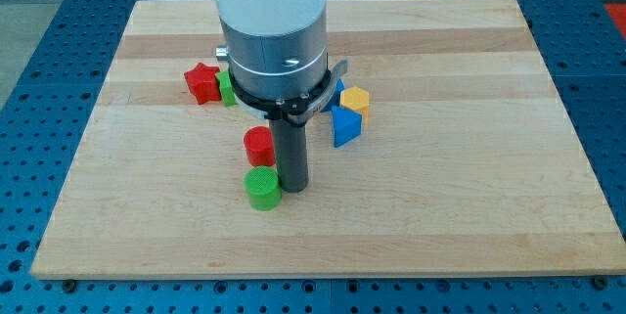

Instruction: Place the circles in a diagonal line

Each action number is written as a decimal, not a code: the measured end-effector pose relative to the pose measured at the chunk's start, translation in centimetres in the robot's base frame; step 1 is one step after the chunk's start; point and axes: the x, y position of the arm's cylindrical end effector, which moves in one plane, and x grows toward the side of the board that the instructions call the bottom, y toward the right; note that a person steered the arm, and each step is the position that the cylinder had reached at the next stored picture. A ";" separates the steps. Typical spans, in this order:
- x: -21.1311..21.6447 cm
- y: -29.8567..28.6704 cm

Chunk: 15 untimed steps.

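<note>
My tip rests on the wooden board, just right of the green circle and touching or nearly touching it. The red circle sits just above the green one, at the rod's left side. A red star lies at the view's upper left with a green block beside it, partly hidden by the arm. A yellow block and a blue block lie right of the arm.
The arm's wide white and grey body covers the board's upper middle and may hide other blocks. A blue perforated table surrounds the board.
</note>
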 end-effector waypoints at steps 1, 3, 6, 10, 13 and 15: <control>0.6 0.0; 7.1 0.6; 4.2 -1.4; -6.6 -1.7; -6.2 -4.1; -8.2 -7.6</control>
